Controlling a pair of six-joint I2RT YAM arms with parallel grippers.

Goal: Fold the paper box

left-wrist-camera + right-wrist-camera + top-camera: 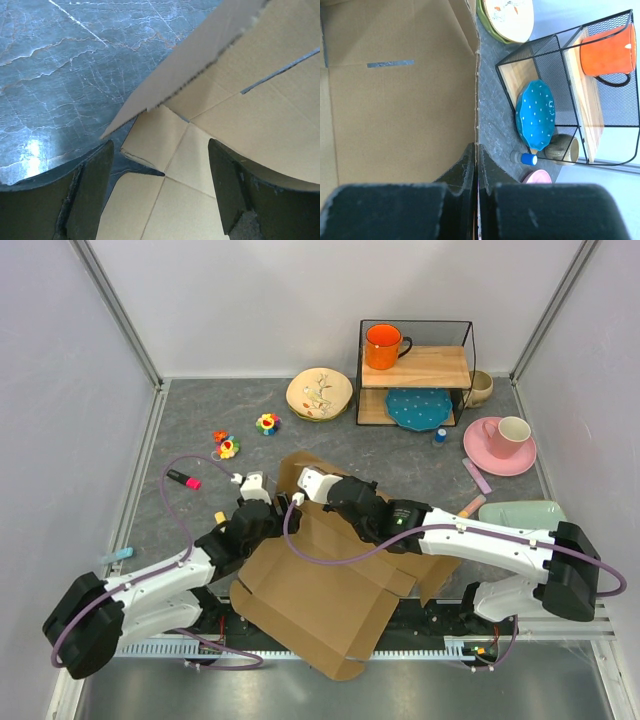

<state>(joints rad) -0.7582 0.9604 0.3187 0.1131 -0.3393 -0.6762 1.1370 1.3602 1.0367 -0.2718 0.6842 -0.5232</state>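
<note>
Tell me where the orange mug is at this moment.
In the top external view the orange mug stands far back on the right, on the upper board of the wire shelf, directly above the blue dotted plate.

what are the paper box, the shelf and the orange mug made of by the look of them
Paper box: corrugated cardboard, matte brown, unprinted; the cut edge seems to show fluting. Shelf: light wood boards with visible grain, in a thin black wire frame, probably metal. Orange mug: likely glazed ceramic, going by its glossy sheen.
</note>
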